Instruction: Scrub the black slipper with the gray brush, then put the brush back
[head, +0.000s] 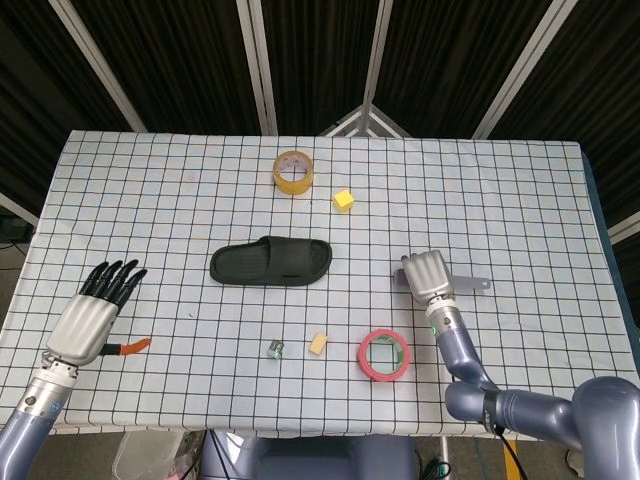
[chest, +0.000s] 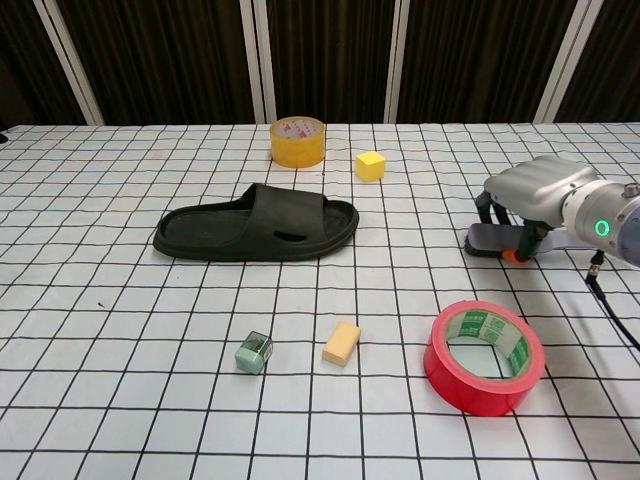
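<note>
The right hand (chest: 535, 195) grips the gray brush (chest: 492, 240) right of the surface's middle; the left hand (head: 92, 314) is spread, holding nothing.

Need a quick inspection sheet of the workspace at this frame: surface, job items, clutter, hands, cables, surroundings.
Surface: white grid-pattern table cover, flat.
Job's things: black slipper lies mid-table, nothing touching it; gray brush held low at the table's right side.
Clutter: yellow tape roll, yellow cube, red tape roll, tan block, small green block.
Hands: right hand grips the brush; left hand fingers spread, holding nothing.
Cables: black cable along the right arm.
Surroundings: dark curtains, pale frame bars.
</note>
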